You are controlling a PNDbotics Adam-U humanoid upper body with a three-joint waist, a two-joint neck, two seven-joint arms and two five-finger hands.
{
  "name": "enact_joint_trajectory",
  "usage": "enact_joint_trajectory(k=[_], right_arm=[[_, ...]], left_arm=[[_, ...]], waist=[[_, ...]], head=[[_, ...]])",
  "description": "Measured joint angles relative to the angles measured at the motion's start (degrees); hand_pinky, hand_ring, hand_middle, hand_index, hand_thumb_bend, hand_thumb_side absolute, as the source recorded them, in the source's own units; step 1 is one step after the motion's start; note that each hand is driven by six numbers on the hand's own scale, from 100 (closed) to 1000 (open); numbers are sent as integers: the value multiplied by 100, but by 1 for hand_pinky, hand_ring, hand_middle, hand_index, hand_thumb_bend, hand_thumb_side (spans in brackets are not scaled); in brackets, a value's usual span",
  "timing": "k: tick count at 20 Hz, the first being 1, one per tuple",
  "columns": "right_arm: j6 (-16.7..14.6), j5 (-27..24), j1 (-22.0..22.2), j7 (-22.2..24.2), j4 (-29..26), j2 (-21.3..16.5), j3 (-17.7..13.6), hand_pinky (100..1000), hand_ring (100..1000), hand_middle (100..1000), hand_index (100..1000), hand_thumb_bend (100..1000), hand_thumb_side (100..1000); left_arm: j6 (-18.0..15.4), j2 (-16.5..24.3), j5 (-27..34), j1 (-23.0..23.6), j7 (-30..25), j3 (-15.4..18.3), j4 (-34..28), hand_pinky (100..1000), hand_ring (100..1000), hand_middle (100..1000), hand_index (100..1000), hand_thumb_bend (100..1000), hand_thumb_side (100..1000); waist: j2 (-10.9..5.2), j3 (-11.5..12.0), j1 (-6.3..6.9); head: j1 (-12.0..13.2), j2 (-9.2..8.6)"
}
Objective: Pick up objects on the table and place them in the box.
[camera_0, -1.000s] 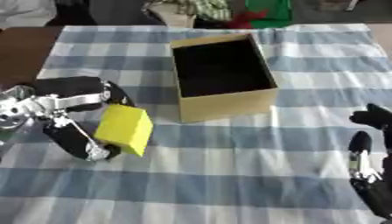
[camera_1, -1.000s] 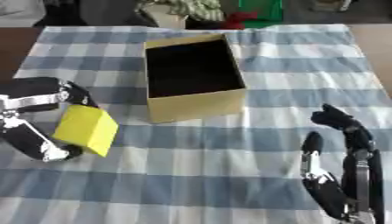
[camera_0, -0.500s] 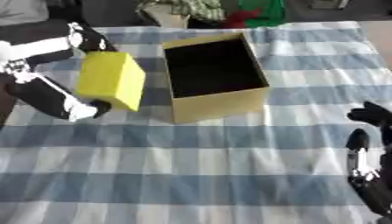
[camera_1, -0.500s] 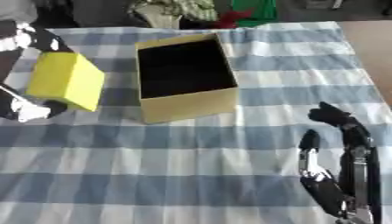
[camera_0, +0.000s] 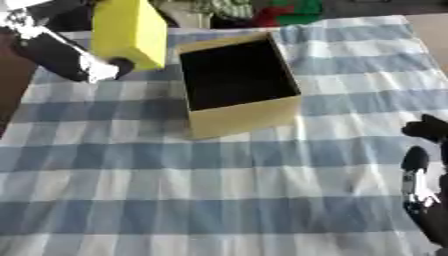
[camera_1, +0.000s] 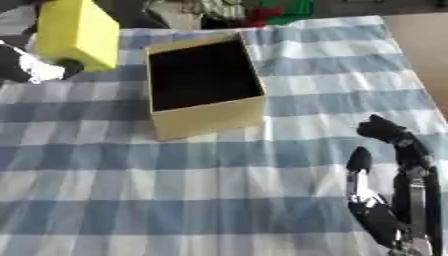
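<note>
1. Looking down, you see one yellow block [camera_0: 129,31] and one open tan box [camera_0: 236,82] on a blue-and-white checked tablecloth [camera_0: 219,170].
2. Your left hand [camera_0: 61,52] has its fingers clamped on the block, held up at the far left, just beside the box.
3. Your right hand [camera_1: 389,210] rests idle at the lower right, fingers spread and upright.
4. Green and red clutter [camera_0: 271,10] lies beyond the table's far edge.

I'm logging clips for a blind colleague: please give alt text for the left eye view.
The left hand holds a yellow block up, left of an open, empty box on a blue checked cloth. The right hand rests open at the lower right.
</note>
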Motion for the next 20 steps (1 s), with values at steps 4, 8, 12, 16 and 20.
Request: enact_joint_trajectory(k=[4, 8, 12, 16, 20], right_arm=[[5, -7, -64, 26, 0, 1, 6, 934, 699, 674, 847, 100, 616], [11, -8, -146, 60, 0, 5, 40, 936, 699, 674, 848, 100, 618], [13, -8, -201, 72, 0, 13, 67, 937, 698, 674, 848, 100, 622], [35, -8, -274, 93, 0, 16, 74, 938, 698, 674, 849, 100, 623], [55, -16, -305, 102, 0, 16, 74, 939, 698, 674, 849, 100, 624]], left_arm=[[-382, -371, -127, -340, 397, 37, 828, 876, 715, 596, 682, 100, 100], [-1004, -693, -141, -553, 819, 124, 1690, 878, 704, 588, 679, 100, 100], [-1501, -862, -241, -650, 1232, 169, 2280, 877, 709, 596, 686, 100, 100], [-1754, -929, -372, -692, 1360, 200, 2626, 880, 723, 615, 703, 119, 100], [-1900, -965, -503, -691, 1283, 220, 2892, 891, 759, 678, 756, 214, 177]], waist=[[93, -202, 56], [213, -406, 113], [311, -498, 137], [384, -524, 150], [414, -568, 152]], head=[[128, -68], [187, -161], [202, -236], [237, -274], [255, -297]])
